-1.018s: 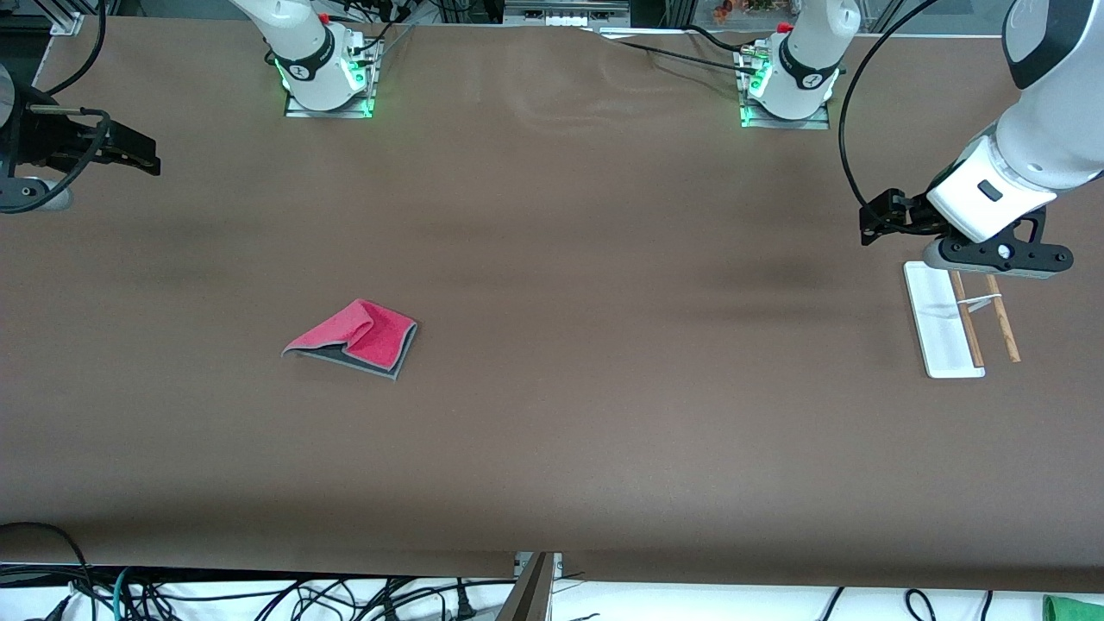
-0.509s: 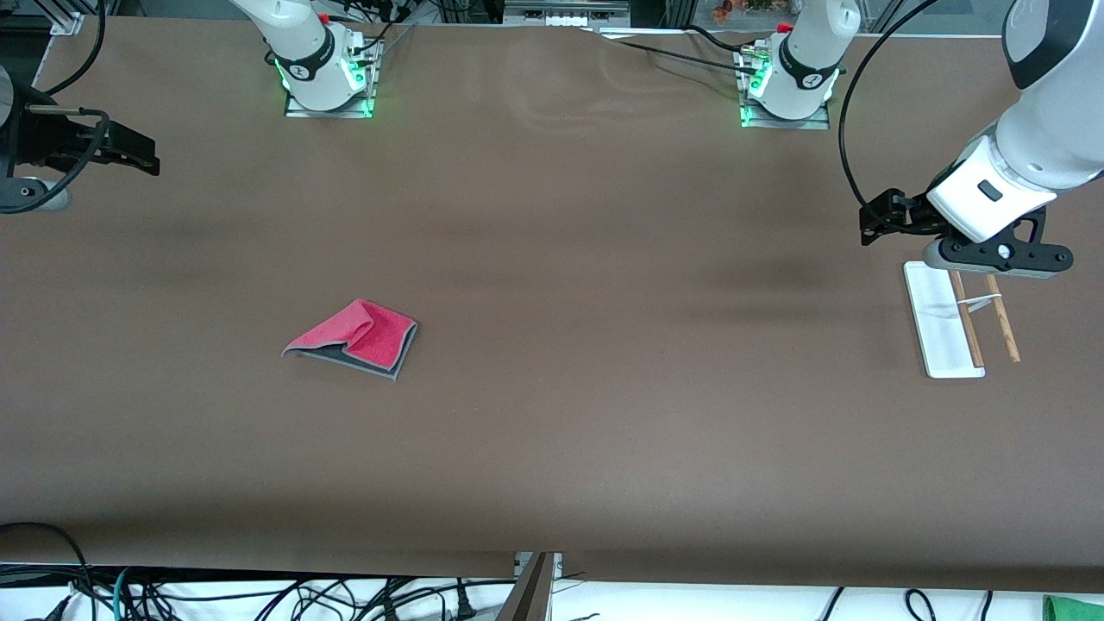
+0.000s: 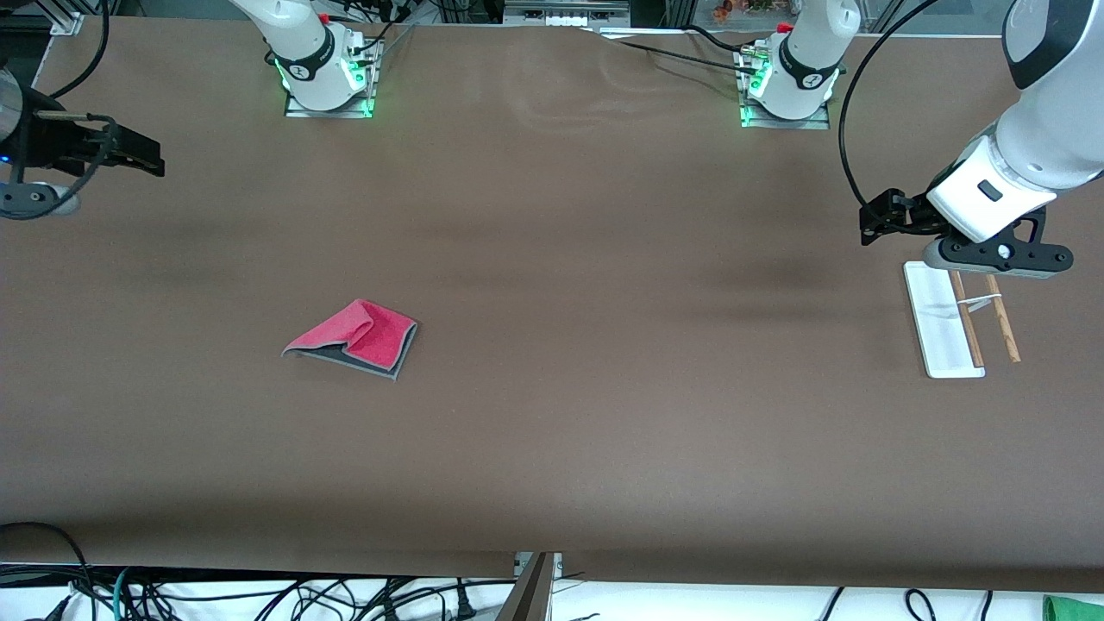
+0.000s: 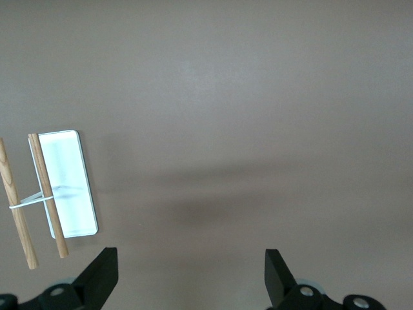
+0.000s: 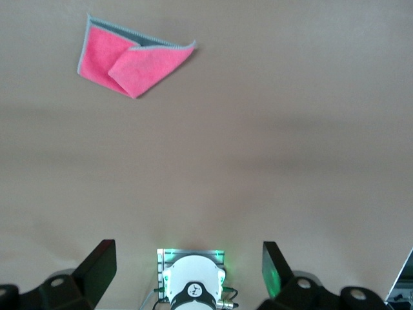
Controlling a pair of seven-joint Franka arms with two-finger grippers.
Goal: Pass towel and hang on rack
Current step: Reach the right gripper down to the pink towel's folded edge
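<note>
The towel (image 3: 354, 338) lies folded on the brown table, red-pink face up with a grey edge showing, toward the right arm's end. It also shows in the right wrist view (image 5: 132, 59). The rack (image 3: 942, 332) has a white base and two brown rods (image 3: 1000, 319), and stands at the left arm's end. It also shows in the left wrist view (image 4: 68, 187). My left gripper (image 3: 869, 226) is open and empty, up over the table beside the rack. My right gripper (image 3: 153, 160) is open and empty, up over the table's edge, well apart from the towel.
The two arm bases (image 3: 328, 82) (image 3: 785, 90) stand along the table's edge farthest from the front camera. Cables (image 3: 259, 599) hang below the near edge. A green cloth scrap (image 3: 1074, 608) lies off the table at the near corner.
My right gripper has shifted slightly over the table's edge. The left arm, the towel and the rack have not moved.
</note>
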